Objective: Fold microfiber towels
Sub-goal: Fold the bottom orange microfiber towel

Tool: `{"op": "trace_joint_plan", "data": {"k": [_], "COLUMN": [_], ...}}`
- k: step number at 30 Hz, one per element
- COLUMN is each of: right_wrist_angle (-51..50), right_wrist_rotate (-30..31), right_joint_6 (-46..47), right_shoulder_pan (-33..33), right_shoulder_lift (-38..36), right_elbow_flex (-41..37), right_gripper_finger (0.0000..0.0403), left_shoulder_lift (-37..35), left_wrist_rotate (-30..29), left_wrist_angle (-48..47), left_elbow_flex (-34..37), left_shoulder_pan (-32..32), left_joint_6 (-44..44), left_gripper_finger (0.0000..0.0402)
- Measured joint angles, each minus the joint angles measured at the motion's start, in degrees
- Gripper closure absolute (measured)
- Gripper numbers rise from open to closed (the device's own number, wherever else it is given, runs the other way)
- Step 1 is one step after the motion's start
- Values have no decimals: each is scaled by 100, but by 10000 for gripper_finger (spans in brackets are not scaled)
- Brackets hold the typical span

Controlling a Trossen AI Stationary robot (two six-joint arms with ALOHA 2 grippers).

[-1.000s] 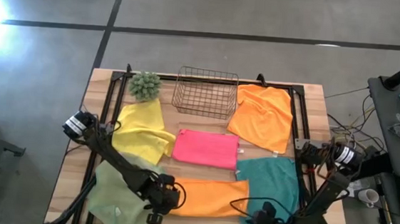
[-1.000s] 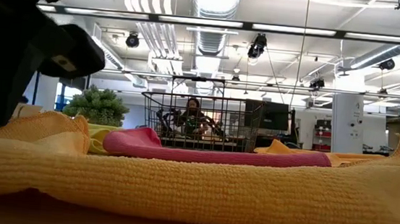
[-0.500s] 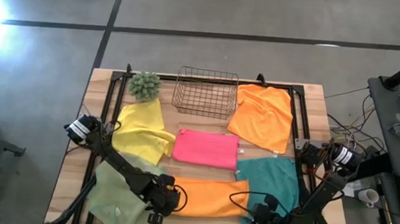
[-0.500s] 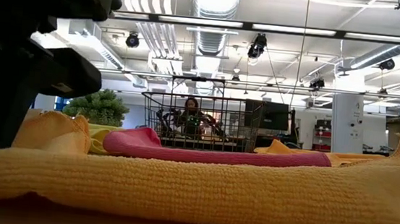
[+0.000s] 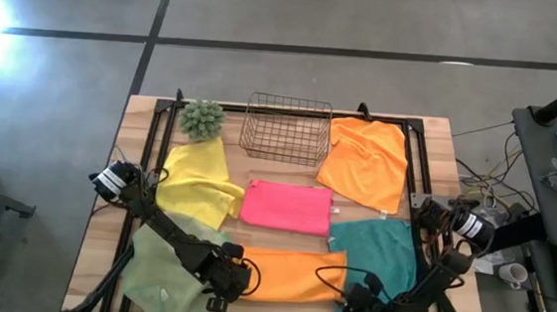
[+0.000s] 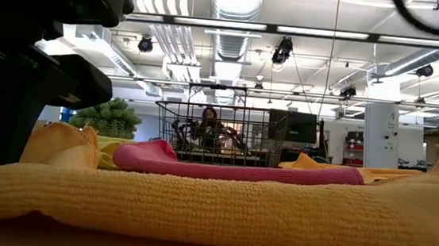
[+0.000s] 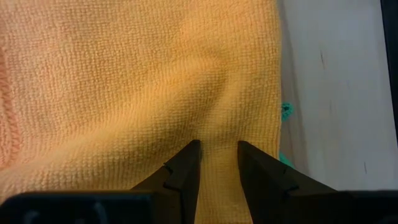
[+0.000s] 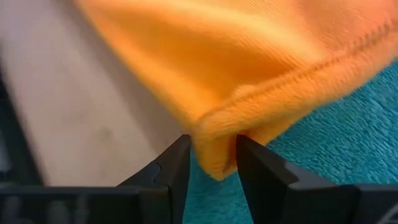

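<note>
While no readable writing shows anywhere, the orange towel [image 5: 294,275] lies along the wooden table's [image 5: 104,224] near edge, just in front of the pink towel [image 5: 287,207]. Left gripper [image 7: 217,152] pinches its fabric in narrow jaws; right gripper [image 8: 211,149] is closing on its corner over the teal towel [image 8: 348,155]. Behind the pink towel stands the copper wire basket [image 5: 285,129], open office beyond.

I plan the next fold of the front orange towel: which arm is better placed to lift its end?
Probably the right: the right pincer has the orange towel corner between its fingers, over the teal towel. The left pincer pinches its other end.
</note>
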State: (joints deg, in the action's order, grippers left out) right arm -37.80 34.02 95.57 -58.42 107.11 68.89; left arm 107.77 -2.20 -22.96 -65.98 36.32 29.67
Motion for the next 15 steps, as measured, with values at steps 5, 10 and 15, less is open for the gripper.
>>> {"op": "trace_joint_plan", "data": {"k": [5, 10, 15], "right_wrist_angle": [-216, -289, -503], "right_wrist_rotate": [4, 4, -37], "right_joint_6": [566, 519, 482], "right_shoulder_pan": [52, 43, -29], "right_shoulder_lift": [72, 54, -100], "right_elbow_flex": [8, 8, 11], "right_gripper_finger": [304, 341, 363], "left_shoulder_lift": [2, 4, 4], "left_wrist_rotate": [4, 2, 0], "left_wrist_angle": [-4, -11, 19], "left_elbow_flex": [0, 0, 57], "left_shoulder_pan": [-4, -4, -7], "left_joint_6": [13, 15, 202], "left_gripper_finger": [307, 307, 307]}}
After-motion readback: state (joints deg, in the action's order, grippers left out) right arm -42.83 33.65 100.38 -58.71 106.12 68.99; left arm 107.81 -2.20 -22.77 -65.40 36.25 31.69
